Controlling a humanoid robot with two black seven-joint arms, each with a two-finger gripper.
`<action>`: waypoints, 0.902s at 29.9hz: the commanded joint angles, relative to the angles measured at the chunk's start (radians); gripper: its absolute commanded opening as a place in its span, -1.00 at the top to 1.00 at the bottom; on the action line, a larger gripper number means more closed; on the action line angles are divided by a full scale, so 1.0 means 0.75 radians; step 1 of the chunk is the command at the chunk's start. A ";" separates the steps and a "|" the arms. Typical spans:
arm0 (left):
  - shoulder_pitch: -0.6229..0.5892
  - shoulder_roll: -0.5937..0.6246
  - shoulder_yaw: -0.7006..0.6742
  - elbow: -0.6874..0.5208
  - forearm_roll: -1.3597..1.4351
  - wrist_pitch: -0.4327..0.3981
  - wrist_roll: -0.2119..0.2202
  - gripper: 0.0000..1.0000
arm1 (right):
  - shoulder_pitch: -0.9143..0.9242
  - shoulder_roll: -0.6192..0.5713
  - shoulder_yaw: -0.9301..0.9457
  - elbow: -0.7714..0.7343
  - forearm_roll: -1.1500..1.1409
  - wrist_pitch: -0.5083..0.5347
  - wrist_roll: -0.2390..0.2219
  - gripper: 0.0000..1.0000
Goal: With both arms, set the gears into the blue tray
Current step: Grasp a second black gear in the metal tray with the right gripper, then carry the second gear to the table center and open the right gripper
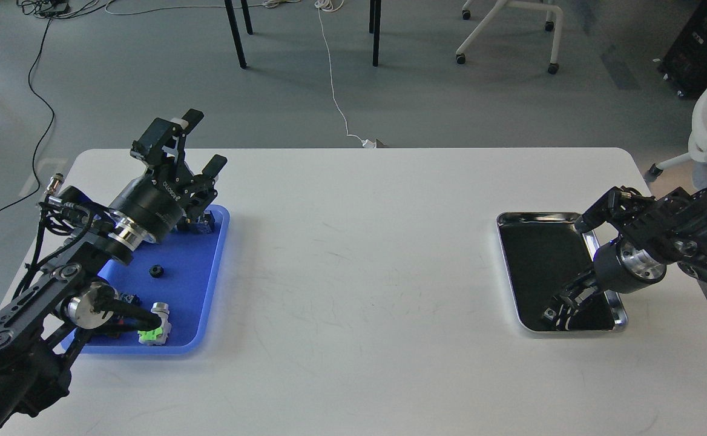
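Closest to you, the left arm [32, 315] rises from the bottom-left corner and crosses the near half of the blue tray [199, 290], which sits on the left side of the white desk [353, 272]. Your left pincer [199, 142] hangs above the tray's far end, tilted up and away, its two fingers spread wide with nothing between them.

On the tray's bare blue floor you can see one small black gear [157, 272], lying flat near the middle, apart from everything else. Near the tray's front rim lies a push-button switch [155, 327] with a bright green part and a silver cap, just beside a cable of the left arm. Another dark part [203, 221] with blue in it rests at the tray's far end, mostly hidden under the pincer body, so you cannot tell what it is.

Well apart on the right side of the desk sits a shiny steel tray [562, 216] with a dark bottom. Your right arm [680, 233] comes in from the right edge and reaches over this tray. Its right pincer [562, 306] points down into the tray's near end; it looks dark against the dark bottom and its reflection, so you cannot tell how far its fingers stand apart or whether they hold anything.
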 commanded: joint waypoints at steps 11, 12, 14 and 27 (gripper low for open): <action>-0.002 -0.001 0.001 0.000 0.000 -0.005 0.000 -0.96 | 0.368 0.183 -0.080 0.152 0.176 0.021 -0.001 0.63; -0.002 -0.001 0.001 0.000 0.000 -0.005 0.000 -0.96 | 0.382 0.224 -0.101 0.148 0.201 0.021 -0.001 0.63; -0.002 -0.005 0.001 0.000 0.000 -0.005 0.002 -0.96 | 0.397 0.320 -0.131 0.140 0.272 0.019 -0.001 0.63; 0.000 -0.007 -0.001 0.000 0.000 -0.003 0.000 -0.96 | 0.342 0.836 -0.256 -0.128 0.505 -0.047 -0.001 0.62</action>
